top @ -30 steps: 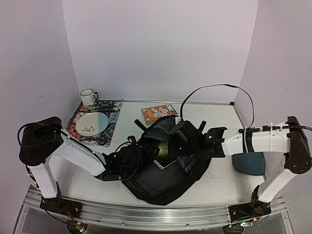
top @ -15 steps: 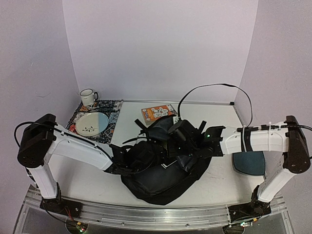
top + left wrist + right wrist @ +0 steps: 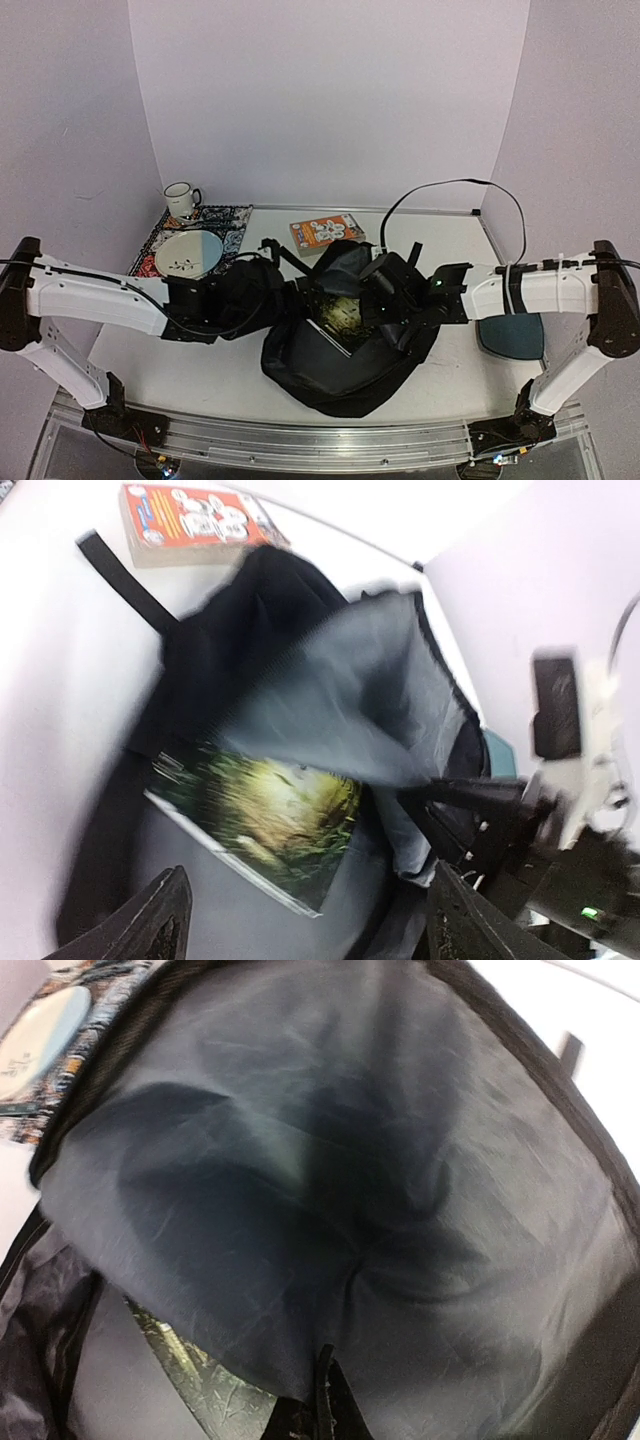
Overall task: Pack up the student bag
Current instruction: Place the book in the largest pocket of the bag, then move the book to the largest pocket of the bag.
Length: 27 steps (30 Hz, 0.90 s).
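**Two claws at one open student bag**

One student bag (image 3: 340, 378), black and soft, slumped at the middle of the table (image 3: 190, 370) toward its near edge, mouth gaping upward onto grey lining. Inside the mouth, one flat book (image 3: 340, 314) with a mottled green cover, lying tilted, one corner toward the near edge.

Two arms, one from each side. Left claw (image 3: 310, 880) at the bag's left flank, its two fingers spread wide with nothing between them, aimed across the green book. Right claw (image 3: 322, 1388) at the bag's far right rim, pinched closed on the grey lining of the raised flap, the fabric puckering toward its tips.

Apart from the bag, five loose things:
- one orange-covered book (image 3: 325, 232), flat, at the middle of the far edge, just beyond the bag
- one patterned mat (image 3: 230, 222) at the far left corner
- one plate (image 3: 188, 254), pale blue and white, on the mat
- one white mug (image 3: 181, 199) on the mat's far corner
- one dark-teal pad (image 3: 510, 338) at the right edge, partly under the right arm
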### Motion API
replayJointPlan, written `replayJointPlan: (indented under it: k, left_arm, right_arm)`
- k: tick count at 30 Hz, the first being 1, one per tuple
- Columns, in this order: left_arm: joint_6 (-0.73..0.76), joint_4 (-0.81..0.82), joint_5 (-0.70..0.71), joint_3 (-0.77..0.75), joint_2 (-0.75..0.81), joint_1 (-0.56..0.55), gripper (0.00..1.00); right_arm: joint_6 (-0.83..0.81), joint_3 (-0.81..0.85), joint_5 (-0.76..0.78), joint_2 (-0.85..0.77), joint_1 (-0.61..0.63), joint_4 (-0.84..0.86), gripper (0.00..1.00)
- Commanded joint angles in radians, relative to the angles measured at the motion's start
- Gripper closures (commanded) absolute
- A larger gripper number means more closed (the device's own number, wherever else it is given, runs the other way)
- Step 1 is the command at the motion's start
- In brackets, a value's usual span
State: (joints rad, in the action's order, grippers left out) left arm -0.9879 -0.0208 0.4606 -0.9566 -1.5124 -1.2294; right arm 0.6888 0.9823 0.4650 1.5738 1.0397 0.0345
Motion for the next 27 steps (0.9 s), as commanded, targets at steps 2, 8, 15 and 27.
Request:
replayJointPlan:
  k: [2, 8, 15, 27]
  left_arm:
    - [0.072, -0.020, -0.089, 0.072, 0.159, 0.143, 0.19]
    - [0.152, -0.019, -0.208, 0.071, 0.162, 0.307, 0.17]
    - [0.306, 0.014, -0.373, -0.037, -0.015, 0.478, 0.17]
    - [0.772, -0.080, -0.407, -0.491, -0.463, 0.572, 0.21]
  right_arm:
    - [0.054, -0.089, 0.055, -0.075, -0.039, -0.129, 1.00]
    - [0.091, -0.137, 0.042, -0.122, -0.042, -0.201, 1.00]
    - [0.075, -0.156, 0.030, -0.178, -0.042, -0.243, 0.90]
    - [-0.070, -0.089, -0.016, -0.287, -0.041, -0.229, 0.36]
